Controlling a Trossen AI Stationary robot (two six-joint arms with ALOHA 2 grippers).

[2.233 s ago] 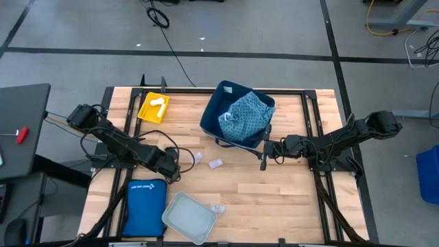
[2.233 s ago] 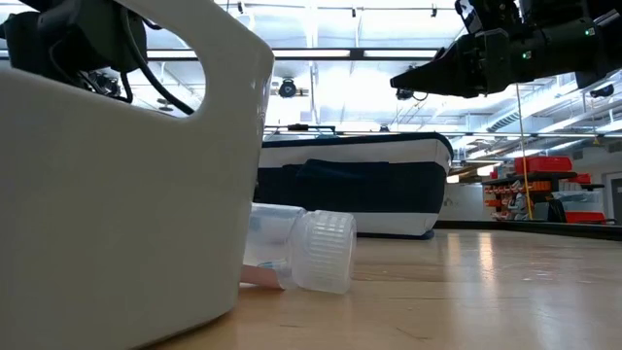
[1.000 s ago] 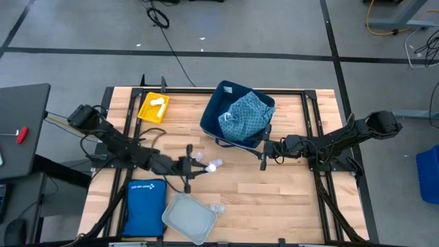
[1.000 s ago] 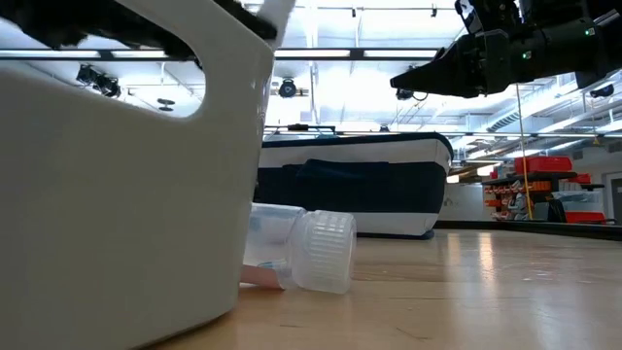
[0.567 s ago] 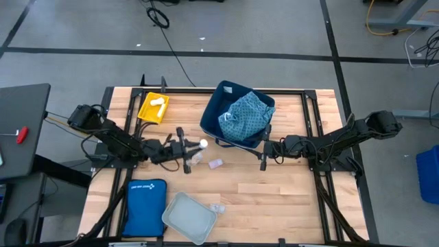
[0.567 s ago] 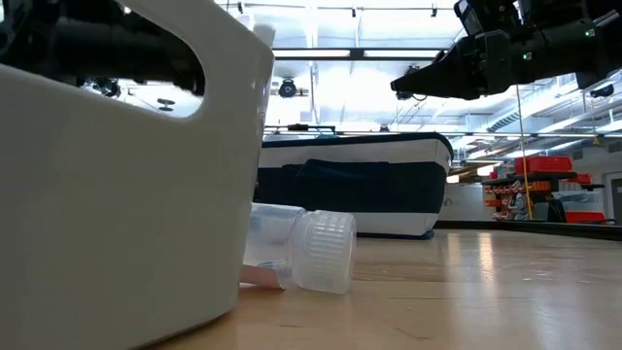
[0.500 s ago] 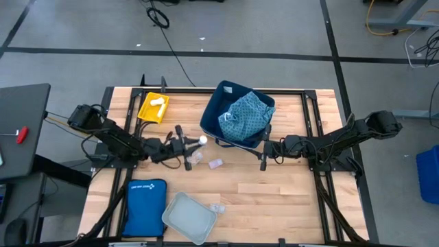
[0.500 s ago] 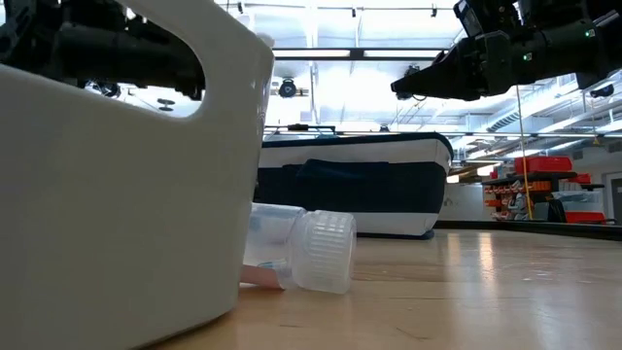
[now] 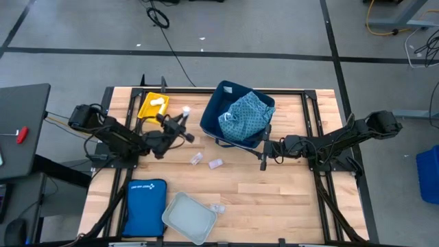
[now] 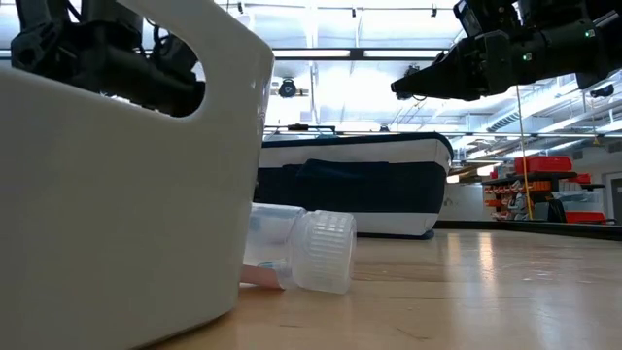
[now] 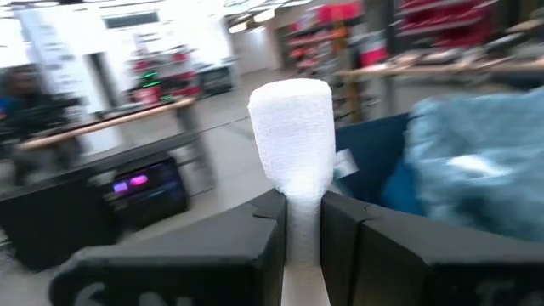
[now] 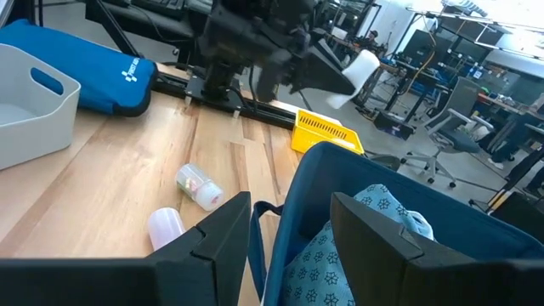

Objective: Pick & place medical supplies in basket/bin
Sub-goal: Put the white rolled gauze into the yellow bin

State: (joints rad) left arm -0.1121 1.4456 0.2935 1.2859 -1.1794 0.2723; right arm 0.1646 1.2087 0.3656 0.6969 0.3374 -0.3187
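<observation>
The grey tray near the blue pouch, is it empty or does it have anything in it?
Empty: the grey tray shows only a bare floor from above; one vial lies outside its rim.

- My left pincer [image 11: 302, 223] covers the white gauze roll's [image 11: 291, 136] lower end.
- The tray [image 10: 117, 194] fills the left part of the low view, hiding the table there and cut off at its left edge.
- A capped vial [image 10: 301, 251] lies half behind it.
- Cloth [image 9: 245, 115] hides the bin's [image 9: 221, 96] inside.

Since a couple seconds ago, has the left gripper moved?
Yes. The left gripper, shut on a white gauze roll, swung from near the blue pouch toward the yellow bin.
</observation>
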